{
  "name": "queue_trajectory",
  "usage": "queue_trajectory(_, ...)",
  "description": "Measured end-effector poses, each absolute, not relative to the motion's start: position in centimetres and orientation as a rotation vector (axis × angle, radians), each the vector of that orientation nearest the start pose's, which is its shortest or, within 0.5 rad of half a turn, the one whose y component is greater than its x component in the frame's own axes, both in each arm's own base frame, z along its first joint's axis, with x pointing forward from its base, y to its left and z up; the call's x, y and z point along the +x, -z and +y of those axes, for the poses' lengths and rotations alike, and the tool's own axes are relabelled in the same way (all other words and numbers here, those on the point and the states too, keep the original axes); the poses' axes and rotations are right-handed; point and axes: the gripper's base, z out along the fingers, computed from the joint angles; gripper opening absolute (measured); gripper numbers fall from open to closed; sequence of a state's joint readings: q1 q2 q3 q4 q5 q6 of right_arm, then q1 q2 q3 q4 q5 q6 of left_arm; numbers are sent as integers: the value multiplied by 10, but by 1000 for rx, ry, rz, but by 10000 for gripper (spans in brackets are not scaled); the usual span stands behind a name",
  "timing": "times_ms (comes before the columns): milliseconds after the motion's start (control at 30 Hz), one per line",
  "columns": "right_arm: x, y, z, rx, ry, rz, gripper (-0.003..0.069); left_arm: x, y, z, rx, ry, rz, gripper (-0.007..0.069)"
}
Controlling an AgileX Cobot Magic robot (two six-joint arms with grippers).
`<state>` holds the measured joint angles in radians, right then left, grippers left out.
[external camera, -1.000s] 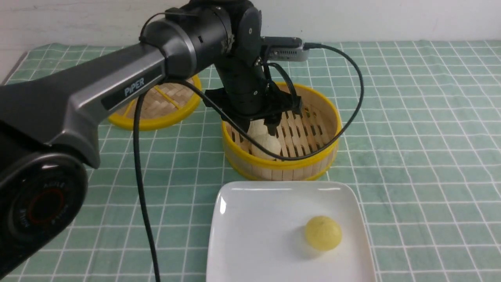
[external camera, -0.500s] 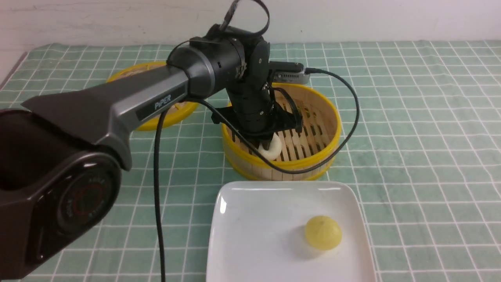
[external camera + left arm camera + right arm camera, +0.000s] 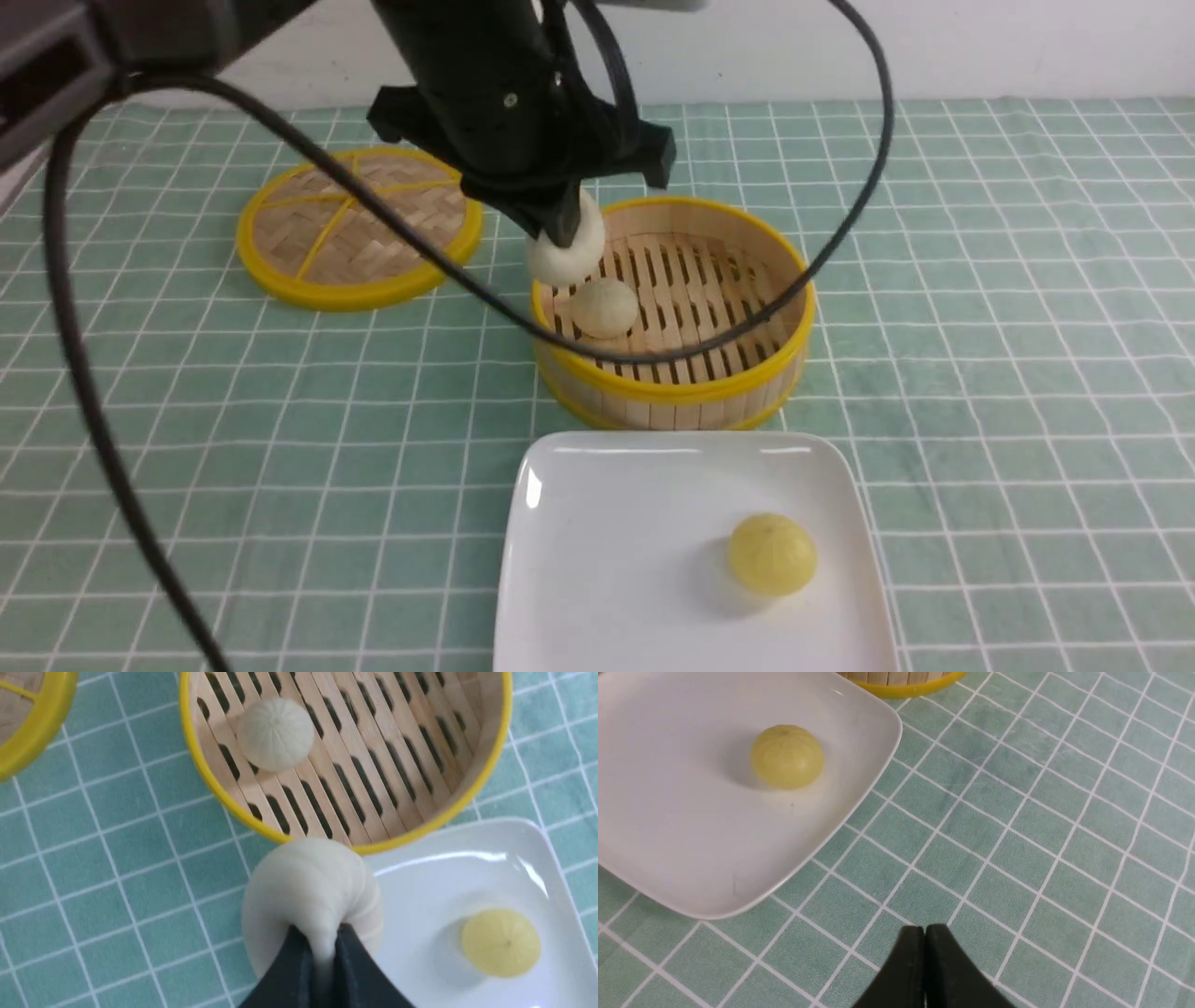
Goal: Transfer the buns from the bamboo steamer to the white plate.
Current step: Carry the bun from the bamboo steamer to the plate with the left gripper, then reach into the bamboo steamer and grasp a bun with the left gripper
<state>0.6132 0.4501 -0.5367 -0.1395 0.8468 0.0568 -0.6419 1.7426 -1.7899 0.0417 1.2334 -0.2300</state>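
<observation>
We see the left gripper (image 3: 320, 947) clenched on a pale cream pleated bun (image 3: 308, 886), hanging above the left rim of the round, yellow-rimmed bamboo steamer (image 3: 672, 390). A second cream bun (image 3: 605, 308) sits inside, just below. The glossy white square plate (image 3: 607, 523), bearing a yellow bun (image 3: 772, 554), lies lower, robot-ward and slightly right of that gripper. The right gripper (image 3: 925, 935), pinched shut on nothing, hovers beside the plate.

Yellow-rimmed woven lid (image 3: 359, 227) lies on green checked cloth (image 3: 1008, 280).
</observation>
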Motion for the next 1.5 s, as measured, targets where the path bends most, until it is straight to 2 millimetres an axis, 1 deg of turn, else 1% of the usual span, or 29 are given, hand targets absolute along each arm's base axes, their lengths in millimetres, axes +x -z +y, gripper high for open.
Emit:
queue_trajectory(67,68,-289,36,-661,-197,2142,23,283,-349,-229,637,194,2690,30)
queue_trajectory(133,68,-289,36,-661,-197,2142,27,268,-320,-241,696,173,2750,31)
queue_trajectory(167,68,-289,36,-661,-197,2142,28,264,-304,-246,704,164,2774,33)
queue_trajectory(233,68,-289,36,-661,-197,2142,30,259,-274,-255,678,159,2799,37)
queue_trajectory(300,68,-289,36,-661,-197,2142,34,260,-244,-261,627,145,2825,52)
queue_trajectory(367,68,-289,36,-661,-197,2142,35,262,-228,-263,600,119,2846,73)
queue_trajectory(433,68,-289,36,-661,-197,2142,38,266,-212,-266,570,95,2868,120)
queue_trajectory(467,68,-289,36,-661,-197,2142,39,267,-209,-267,558,93,2872,146)
queue_trajectory(500,68,-289,36,-661,-197,2142,41,268,-203,-268,548,87,2880,189)
queue_trajectory(567,68,-289,36,-661,-197,2142,41,269,-202,-269,540,88,2877,267)
queue_trajectory(667,68,-289,36,-661,-197,2142,43,274,-211,-272,542,90,2837,378)
queue_trajectory(733,68,-289,36,-661,-197,2142,45,281,-223,-274,555,74,2782,421)
queue_trajectory(767,68,-290,36,-661,-196,2142,46,286,-233,-276,556,62,2739,443)
queue_trajectory(833,68,-290,36,-661,-196,2142,46,291,-244,-277,545,46,2698,447)
queue_trajectory(867,68,-290,36,-661,-196,2142,46,295,-253,-278,511,32,2672,438)
queue_trajectory(900,68,-290,36,-661,-196,2142,46,301,-267,-278,465,19,2632,406)
queue_trajectory(933,68,-290,36,-661,-196,2142,47,305,-274,-276,438,9,2613,366)
queue_trajectory(1000,68,-290,36,-661,-196,2142,48,310,-283,-274,405,12,2598,314)
queue_trajectory(1033,68,-290,36,-661,-196,2142,50,317,-293,-269,360,30,2591,211)
queue_trajectory(1067,68,-289,36,-662,-195,2143,52,325,-299,-263,310,61,2590,129)
queue_trajectory(1100,68,-289,36,-662,-195,2144,54,330,-302,-258,272,87,2592,83)
queue_trajectory(1167,68,-289,36,-662,-195,2145,57,345,-306,-244,185,169,2592,28)
queue_trajectory(1233,68,-289,36,-662,-195,2145,59,358,-305,-233,136,244,2580,8)
queue_trajectory(1267,68,-289,36,-662,-195,2145,59,362,-304,-231,128,259,2577,7)
queue_trajectory(1300,68,-289,36,-662,-195,2145,62,373,-301,-224,107,308,2563,11)
queue_trajectory(1333,68,-289,36,-662,-195,2145,63,379,-297,-221,102,333,2554,20)
queue_trajectory(1400,68,-289,36,-662,-195,2145,65,388,-288,-220,108,361,2538,52)
queue_trajectory(1500,68,-289,36,-659,-196,2146,65,399,-271,-225,139,370,2519,139)
